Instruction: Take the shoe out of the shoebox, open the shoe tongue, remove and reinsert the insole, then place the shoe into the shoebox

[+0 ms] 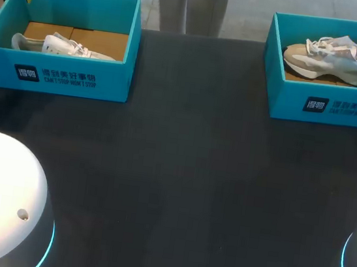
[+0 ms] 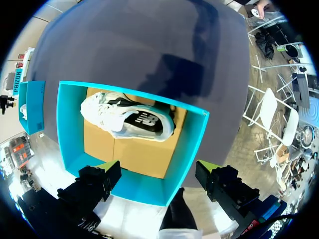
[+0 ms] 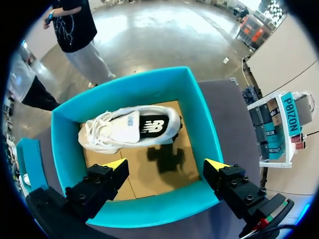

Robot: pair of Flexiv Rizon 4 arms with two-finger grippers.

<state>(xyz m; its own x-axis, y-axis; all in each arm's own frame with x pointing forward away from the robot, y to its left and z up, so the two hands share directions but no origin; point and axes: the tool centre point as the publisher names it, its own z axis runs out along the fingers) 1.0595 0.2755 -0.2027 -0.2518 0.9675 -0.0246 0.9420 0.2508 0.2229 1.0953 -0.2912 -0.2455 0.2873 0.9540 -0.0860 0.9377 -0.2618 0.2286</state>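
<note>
**Counter** (image 1: 180, 173): dark top, with two open teal shoeboxes, one at each far corner, well apart.

**Far-left corner:** left shoebox (image 1: 54, 77), brown card floor.
- The left shoe (image 2: 129, 119) is white with a dark insole showing in its opening. It lies inside, close to the wall that faces the counter's front edge, sole down and opening turned up.
- The left hand (image 2: 158, 172) hangs above the box by its far wall. Its fingers are wide apart with nothing between them, and it is clear of the shoe.

**Far-right corner:** right shoebox (image 1: 330, 104), same make.
- The right shoe (image 1: 336, 59) is beige and white and lies lengthwise in the box, toe toward the counter's middle and heel toward the right edge. It stands upright on its sole, with the opening facing up.
- The right hand (image 3: 166, 164) hangs above the box with the shoe ahead of its fingers. The fingers are spread and empty, and nothing is touched.

**Handling (judgement):**
- Both shoes are probably light. The mesh upper and tongue are soft and will give, while the sole and heel cup are stiffer.
- The best hold is likely across the heel collar or the midfoot, pinching the sole edge against the upper.
- The laces are loose and make a poor grip, and they may snag.
- Each shoe lies close to a wall, so finger clearance on that side is tight.
- The card box is light and may slide or lift with the shoe.
- The insole is thin and floppy, so it should be pinched at the heel end.
</note>
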